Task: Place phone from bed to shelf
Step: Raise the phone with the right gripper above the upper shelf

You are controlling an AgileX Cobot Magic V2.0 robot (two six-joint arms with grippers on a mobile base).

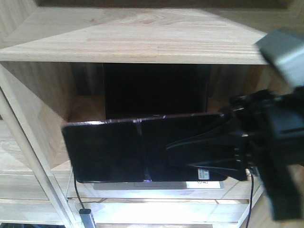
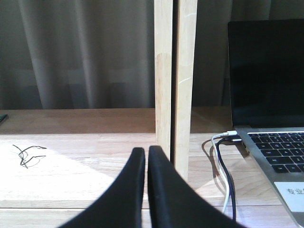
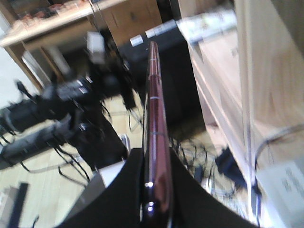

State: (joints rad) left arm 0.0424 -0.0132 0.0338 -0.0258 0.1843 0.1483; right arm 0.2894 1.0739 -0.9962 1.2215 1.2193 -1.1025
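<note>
Phone [image 1: 118, 152]: held edge-up in front of the shelf [image 1: 133, 42], before its open compartment, pinched at one end by right gripper [image 3: 154, 190]. Laptop [image 2: 270, 118]: open on the shelf board. Left gripper [image 2: 146, 161]: fingers pressed together, holding nothing, before a shelf upright.

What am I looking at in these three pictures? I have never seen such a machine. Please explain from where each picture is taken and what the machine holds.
This is a robot with two arms, each ending in a two-fingered gripper. The front camera looks at a wooden shelf. There the right gripper holds a flat black phone in front of an open laptop that stands on the shelf. The right wrist camera looks along that same phone, seen edge-on between the black fingers. The left wrist camera shows the left gripper, shut and empty, above a shelf board beside the laptop and its cables.
</note>
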